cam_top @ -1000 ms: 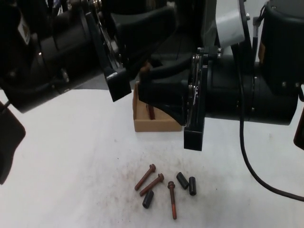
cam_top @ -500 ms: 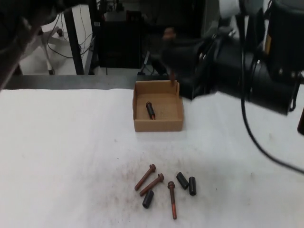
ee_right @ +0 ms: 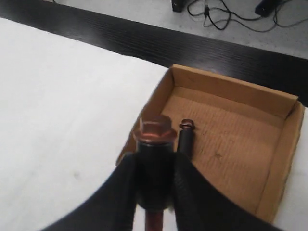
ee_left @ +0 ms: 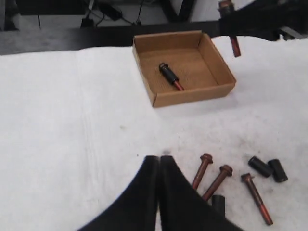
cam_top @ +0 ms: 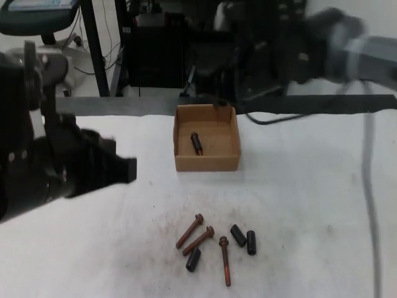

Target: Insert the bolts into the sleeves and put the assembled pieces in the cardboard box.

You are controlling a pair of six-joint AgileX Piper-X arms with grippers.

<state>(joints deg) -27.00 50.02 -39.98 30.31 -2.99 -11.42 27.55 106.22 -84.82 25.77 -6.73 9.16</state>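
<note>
White cloth lies under the cardboard box, which already has one assembled piece inside. The right gripper is clamped on the sleeve of a second bolt-and-sleeve piece, held above the box's rim rather than clearly over its floor. Let go there, it could strike the wall and tumble outside. The left gripper, pinched shut on nothing, hangs on the box's near side by the loose bolts and sleeves.

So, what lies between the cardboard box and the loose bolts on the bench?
Nothing but bare white cloth, from the cardboard box to the nearest loose bolt. The high view and the left wrist view both show it.
</note>
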